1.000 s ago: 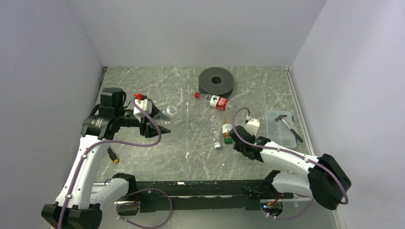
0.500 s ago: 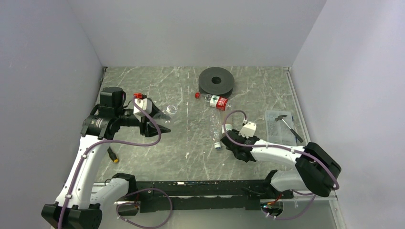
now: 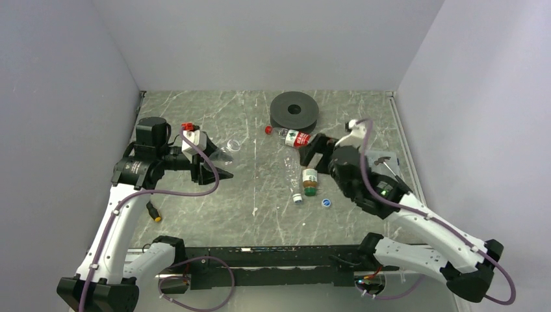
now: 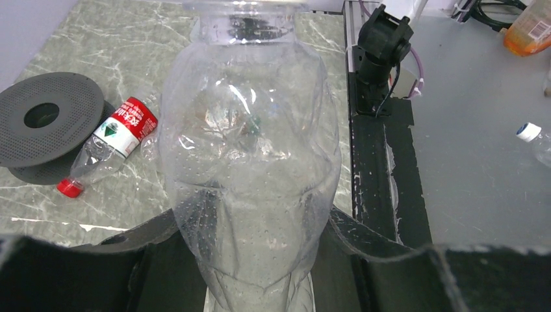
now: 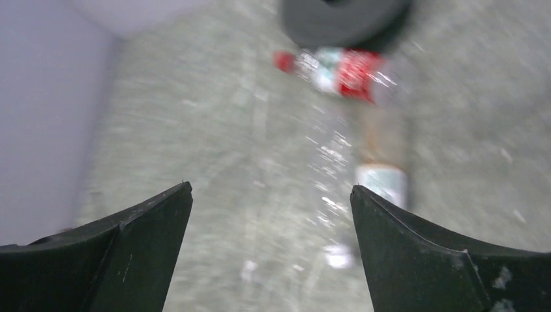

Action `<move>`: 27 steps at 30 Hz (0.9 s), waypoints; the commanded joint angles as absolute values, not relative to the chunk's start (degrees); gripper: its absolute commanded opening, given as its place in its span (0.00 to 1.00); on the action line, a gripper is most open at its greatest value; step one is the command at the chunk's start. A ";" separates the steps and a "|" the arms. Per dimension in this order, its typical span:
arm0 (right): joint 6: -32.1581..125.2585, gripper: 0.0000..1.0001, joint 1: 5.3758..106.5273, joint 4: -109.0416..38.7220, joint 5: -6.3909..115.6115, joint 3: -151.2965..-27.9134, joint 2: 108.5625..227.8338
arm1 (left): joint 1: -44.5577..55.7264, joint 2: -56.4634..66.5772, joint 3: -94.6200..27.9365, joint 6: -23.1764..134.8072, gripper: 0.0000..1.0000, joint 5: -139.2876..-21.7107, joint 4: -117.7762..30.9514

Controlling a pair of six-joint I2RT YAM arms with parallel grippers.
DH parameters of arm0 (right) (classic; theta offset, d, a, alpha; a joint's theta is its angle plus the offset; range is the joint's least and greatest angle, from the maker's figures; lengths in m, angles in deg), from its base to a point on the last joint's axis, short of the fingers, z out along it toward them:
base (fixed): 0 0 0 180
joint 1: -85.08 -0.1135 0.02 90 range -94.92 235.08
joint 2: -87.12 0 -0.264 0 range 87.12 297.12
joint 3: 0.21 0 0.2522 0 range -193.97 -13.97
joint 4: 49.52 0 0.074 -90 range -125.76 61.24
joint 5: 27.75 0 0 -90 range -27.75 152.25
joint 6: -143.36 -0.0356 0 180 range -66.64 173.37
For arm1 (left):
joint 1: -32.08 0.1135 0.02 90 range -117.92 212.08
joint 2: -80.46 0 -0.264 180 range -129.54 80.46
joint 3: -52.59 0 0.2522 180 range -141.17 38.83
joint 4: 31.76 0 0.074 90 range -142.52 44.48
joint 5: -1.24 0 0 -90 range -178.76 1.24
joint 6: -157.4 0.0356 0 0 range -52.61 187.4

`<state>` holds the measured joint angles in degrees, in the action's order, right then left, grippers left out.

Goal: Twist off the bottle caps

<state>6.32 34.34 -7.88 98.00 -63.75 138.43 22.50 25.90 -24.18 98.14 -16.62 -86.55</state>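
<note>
Marbled grey-green table [image 3: 195, 214] under everything.

My L arm [image 3: 110, 227] rises from its base at the near-left corner. The forearm runs up the left side, then bends at the wrist, so the L gripper [image 3: 217, 167] points right toward table centre, held off the surface. My R arm [image 3: 422, 219] climbs from the near-right base, long link slanting up & left, wrist raised over right-centre. The R gripper [image 3: 313, 149] aims toward the back-left, above the bottles.

Black disc [image 3: 294, 112] w/ centre hole sits at the back, right of centre. Clear plastic box [image 3: 399, 166] is near the right edge w/ a hammer [image 3: 388, 162] on or in it; can't tell which.

The held clear bottle [image 4: 250, 169] is clamped btwn my L fingers [image 4: 97, 260], neck pointing away from the wrist cam. Its top is cut off there, so cap on or off I can't tell. The red-label bottle [image 3: 290, 136] lies on its side just in front of the disc, red cap [image 3: 268, 130] to the left. The lying clear bottle [image 3: 294, 177] & amber bottle [image 3: 310, 177] lie side by side at centre, necks toward me, the amber one w/ a green cap [image 3: 310, 191].

My R fingers [image 5: 130, 247] are spread wide w/ nothing btwn them; that view is motion-blurred.

A loose blue cap [image 3: 326, 202] lies on the table just right of the green cap, not touching it.
</note>
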 commanded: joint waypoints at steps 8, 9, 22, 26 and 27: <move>29.16 1.00 30.69 -36.65 63.00 -86.23 148.11 | 22.59 26.59 -23.41 90.16 0.28 -14.48 -80.28; 29.31 1.00 30.19 -38.16 61.39 -87.62 149.73 | 22.59 26.59 -23.36 89.51 0.28 -14.55 -79.84; 32.89 0.88 24.71 -42.21 57.22 -96.17 161.71 | 22.59 26.58 -23.55 85.79 0.28 -15.28 -77.53; 33.83 0.75 23.76 -39.66 59.83 -97.69 164.01 | 22.59 26.91 -23.27 83.49 0.28 -15.09 -75.23; 33.97 0.72 23.69 -39.28 60.32 -97.75 164.44 | 22.59 26.93 -23.35 83.02 0.28 -15.04 -74.83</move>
